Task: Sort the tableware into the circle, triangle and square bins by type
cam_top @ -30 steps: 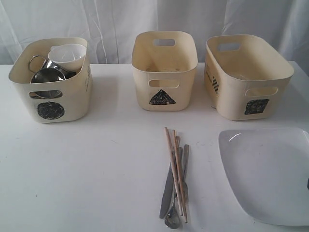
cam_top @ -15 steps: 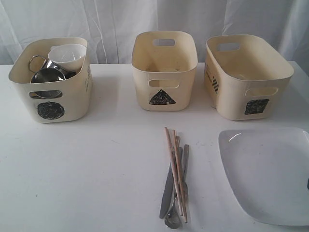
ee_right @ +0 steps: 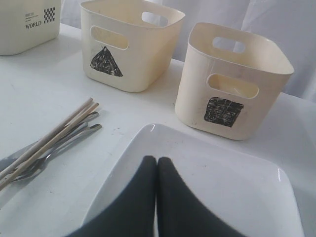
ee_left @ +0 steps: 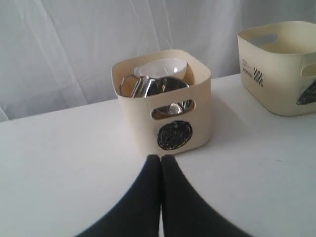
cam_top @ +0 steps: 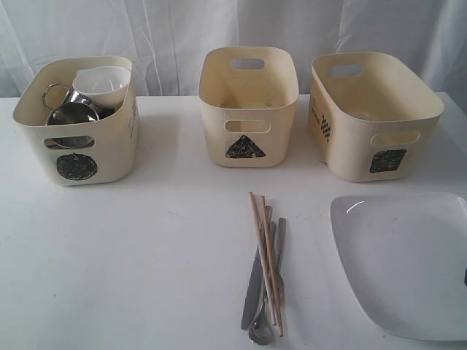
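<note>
1. The surface is a plain white table (cam_top: 146, 255), matte and evenly lit, with soft shadows beside each thing. Behind its far edge hangs a white curtain (cam_top: 175, 36) in loose folds (nothing else of the room shows).
2. Three cream tubs stand in a row near the far edge, only the left one well apart from the others: the circle bin (cam_top: 109, 157) on the left, the triangle bin (cam_top: 281, 138) in the middle and the square bin (cam_top: 350, 146) on the right.
3. The circle bin holds a small white bowl (cam_top: 102, 82), tilted against its back corner, and steel vessels (cam_top: 71, 114) beneath and beside it. One of them is a mug with a loop handle.
4. In front of the triangle bin, on the bare table, lie the wooden chopsticks (cam_top: 263, 248) across a bundle of steel cutlery (cam_top: 252, 292), all pointing roughly toward the bins.
5. The large white plate (cam_top: 408, 262) lies flat in front of the square bin, just right of the cutlery and apart from it.
6. The left gripper (ee_left: 161, 159) has its dark fingers pressed together on nothing, over bare table in front of the circle bin and clear of it.
7. The right gripper (ee_right: 156, 160) is likewise pressed together and empty, over the plate's near part; it does not touch the plate.
</note>
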### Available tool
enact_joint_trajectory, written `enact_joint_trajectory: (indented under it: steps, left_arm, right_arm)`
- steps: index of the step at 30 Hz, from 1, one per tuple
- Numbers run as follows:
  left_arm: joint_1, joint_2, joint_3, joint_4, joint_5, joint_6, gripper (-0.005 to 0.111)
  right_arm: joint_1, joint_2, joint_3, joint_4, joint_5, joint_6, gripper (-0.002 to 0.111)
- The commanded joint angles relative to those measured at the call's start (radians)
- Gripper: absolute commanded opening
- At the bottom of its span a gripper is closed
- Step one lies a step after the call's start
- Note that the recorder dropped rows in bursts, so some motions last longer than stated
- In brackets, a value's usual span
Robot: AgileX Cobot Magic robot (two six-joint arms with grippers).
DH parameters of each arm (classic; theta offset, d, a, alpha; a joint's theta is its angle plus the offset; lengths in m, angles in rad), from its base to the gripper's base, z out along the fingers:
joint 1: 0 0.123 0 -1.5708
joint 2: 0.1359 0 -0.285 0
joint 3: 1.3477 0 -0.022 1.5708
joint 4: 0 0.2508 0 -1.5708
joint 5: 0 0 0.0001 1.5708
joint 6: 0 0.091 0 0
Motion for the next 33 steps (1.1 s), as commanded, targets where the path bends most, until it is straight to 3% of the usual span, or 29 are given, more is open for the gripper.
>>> enact_joint_trajectory:
  steps: [1,5,9,12,26,29,33]
  left_arm:
    - [0.003,-0.016,0.091,-0.011,-0.038,-0.084,0.0]
    - [0.003,-0.016,0.13,-0.011,-0.044,-0.123,0.0]
    - [0.003,-0.016,0.13,-0.011,0.097,-0.119,0.0]
    - [0.003,-0.016,0.13,-0.011,0.131,-0.119,0.0]
    - [0.003,-0.016,0.13,-0.011,0.129,-0.119,0.0]
    - [0.003,-0.016,0.13,-0.011,0.129,-0.119,0.0]
    - [0.003,-0.016,0.13,-0.011,0.129,-0.119,0.0]
  right_arm:
    - [-0.007,-0.004,0.006,0.002,-0.007,0.005,0.0]
    - [-0.007,-0.004,0.006,0.002,-0.007,0.005,0.0]
    - [-0.007,-0.004,0.006,0.002,-0.007,0.005,0.0]
    - [-0.007,-0.004,0.006,0.002,-0.007,0.005,0.0]
    - [-0.007,-0.004,0.006,0.001,-0.005,0.005,0.0]
    - [-0.007,-0.004,0.003,0.089,-0.019,0.145,0.0]
    - [-0.007,-0.004,-0.017,0.205,-0.259,0.406,0.0]
